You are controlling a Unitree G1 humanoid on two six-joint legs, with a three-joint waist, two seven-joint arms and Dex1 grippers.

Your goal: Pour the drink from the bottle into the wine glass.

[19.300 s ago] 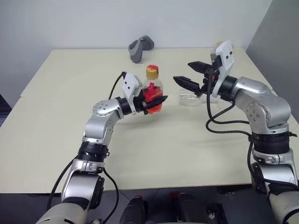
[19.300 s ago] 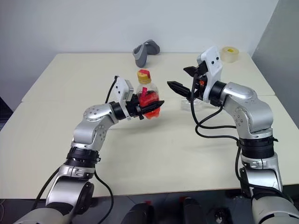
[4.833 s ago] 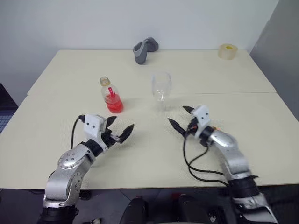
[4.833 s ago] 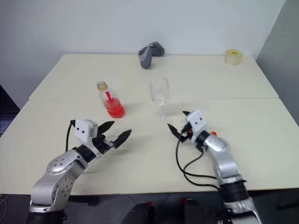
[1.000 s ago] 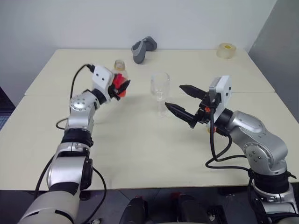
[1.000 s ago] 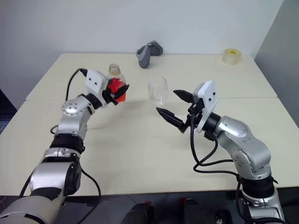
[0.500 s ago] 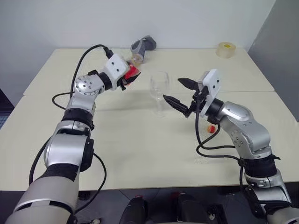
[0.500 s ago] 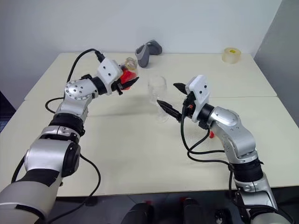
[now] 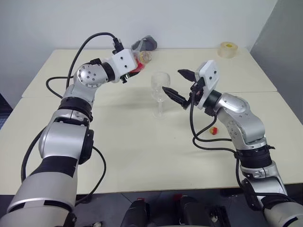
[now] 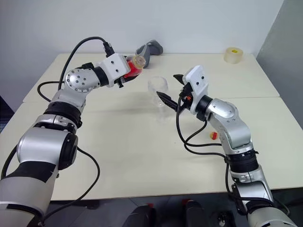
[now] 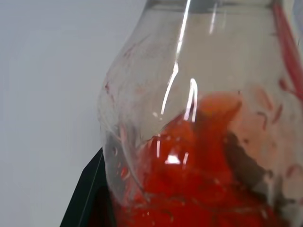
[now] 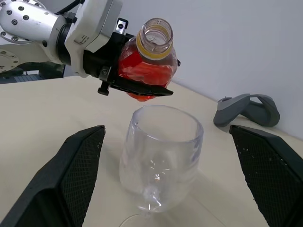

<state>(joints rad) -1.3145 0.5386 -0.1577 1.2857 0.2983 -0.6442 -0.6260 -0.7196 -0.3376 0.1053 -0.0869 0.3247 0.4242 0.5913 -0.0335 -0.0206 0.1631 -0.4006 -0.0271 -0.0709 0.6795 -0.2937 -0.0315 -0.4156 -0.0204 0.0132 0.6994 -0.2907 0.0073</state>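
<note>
a grey thing (image 9: 143, 44) lies at the far edge of the table (image 9: 142, 142), a roll of tape (image 9: 226, 49) sits in the far corner, and a small red bit (image 9: 214, 130), maybe a cap, lies by the right arm. the left gripper (image 12: 135, 87) squeezes the bottle (image 12: 147, 64) tight, tipped sideways in the air, its open mouth toward the wine glass (image 9: 160, 93). the drink (image 11: 199, 189) is bright red. the glass stands upright just beyond the right gripper (image 9: 177, 87)'s wide-apart fingers, not touched.
</note>
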